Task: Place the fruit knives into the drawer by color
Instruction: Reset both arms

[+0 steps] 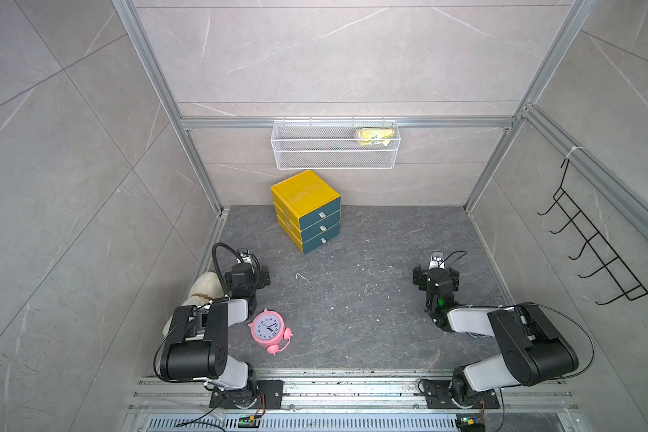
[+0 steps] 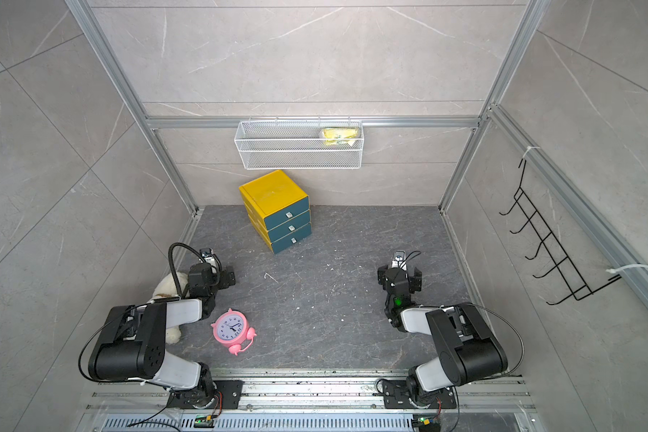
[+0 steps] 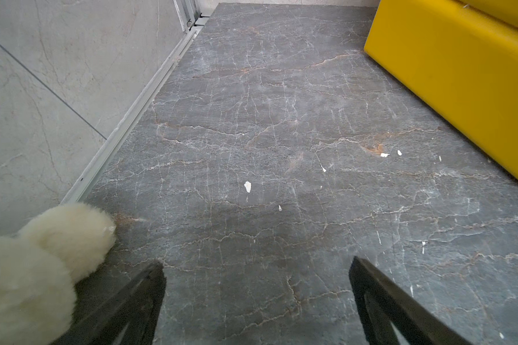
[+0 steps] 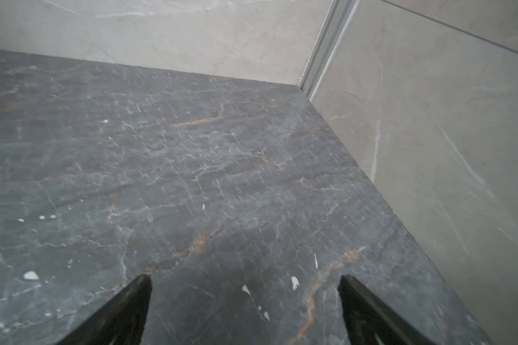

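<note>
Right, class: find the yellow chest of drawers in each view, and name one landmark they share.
In a top view: the drawer, near centre, below the wire basket.
In a top view: the drawer, left of centre.
Left wrist: the drawer, only its yellow casing, cut by the frame's edge.
Right wrist: not in it.
Shared: the marble table.

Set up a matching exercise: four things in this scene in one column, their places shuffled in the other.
1. drawer
2. pink alarm clock
3. plush toy
4. wire basket

A. hung on the rail at the back
B. partly hidden by the left arm
C. standing on the table near the back wall
D. face up on the table, near the front

Pairs: 1-C, 2-D, 3-B, 4-A.
</note>
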{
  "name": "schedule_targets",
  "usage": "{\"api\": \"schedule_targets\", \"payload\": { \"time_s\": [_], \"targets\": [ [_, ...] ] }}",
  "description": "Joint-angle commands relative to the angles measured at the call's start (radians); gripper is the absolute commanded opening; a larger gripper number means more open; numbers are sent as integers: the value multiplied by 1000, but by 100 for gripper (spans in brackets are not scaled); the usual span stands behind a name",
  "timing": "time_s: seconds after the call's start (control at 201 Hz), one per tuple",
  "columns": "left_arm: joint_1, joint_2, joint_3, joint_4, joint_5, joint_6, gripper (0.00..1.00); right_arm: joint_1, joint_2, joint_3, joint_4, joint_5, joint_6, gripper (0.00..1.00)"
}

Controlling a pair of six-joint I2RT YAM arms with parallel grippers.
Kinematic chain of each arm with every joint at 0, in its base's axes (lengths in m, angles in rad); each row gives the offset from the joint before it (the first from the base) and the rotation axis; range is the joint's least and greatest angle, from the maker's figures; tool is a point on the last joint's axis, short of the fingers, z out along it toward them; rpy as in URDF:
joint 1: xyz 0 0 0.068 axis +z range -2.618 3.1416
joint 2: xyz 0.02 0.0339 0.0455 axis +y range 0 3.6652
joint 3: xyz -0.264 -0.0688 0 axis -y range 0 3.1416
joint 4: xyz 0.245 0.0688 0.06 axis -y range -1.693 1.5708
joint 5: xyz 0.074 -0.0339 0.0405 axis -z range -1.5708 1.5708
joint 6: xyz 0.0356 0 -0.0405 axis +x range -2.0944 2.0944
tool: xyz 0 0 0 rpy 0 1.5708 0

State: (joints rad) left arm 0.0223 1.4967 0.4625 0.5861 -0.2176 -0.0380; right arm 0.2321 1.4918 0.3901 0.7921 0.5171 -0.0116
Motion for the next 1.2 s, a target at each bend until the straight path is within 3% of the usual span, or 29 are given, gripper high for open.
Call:
{"api": "schedule_targets", "payload": {
  "time_s": [0.0, 0.06, 0.1, 0.129, 0.174, 0.204, 0.249, 0.294, 0.368, 0.433, 0.493, 1.199],
  "targets": [
    [4, -28, -7, 71, -20, -15, 100, -10, -8, -11, 60, -58, 2, 99],
    [-4, -35, -74, 171, -18, -9, 100, -11, -16, -55, 141, -72, -4, 99],
    [-22, 13, -168, 418, -20, 16, 100, -11, -15, -81, 198, -89, -13, 99],
    [-55, 44, -200, 531, -92, 47, 100, -11, -13, -88, 206, -99, -15, 99],
    [-82, 12, -151, 369, -118, 50, 100, -16, -9, -81, 186, -136, -15, 99],
    [-52, 6, -131, 322, -73, 31, 100, -35, 9, -82, 170, -177, -1, 99],
    [-31, 19, -119, 324, -57, 18, 100, -38, 87, -98, 342, -182, -31, 100],
    [-20, 9, -112, 286, -34, 5, 100, -35, 37, -82, 205, -179, -11, 100],
    [-18, 14, -113, 299, -30, 6, 100, -37, 74, -83, 288, -177, -19, 100],
    [-17, 13, -111, 292, -29, 5, 100, -41, 35, -70, 182, -185, 1, 100],
    [-15, 13, -110, 291, -29, 4, 100, -43, 66, -78, 262, -184, -11, 99],
    [-16, 13, -109, 290, -29, 3, 100, -44, 57, -70, 226, -189, -5, 100]
  ]
}}
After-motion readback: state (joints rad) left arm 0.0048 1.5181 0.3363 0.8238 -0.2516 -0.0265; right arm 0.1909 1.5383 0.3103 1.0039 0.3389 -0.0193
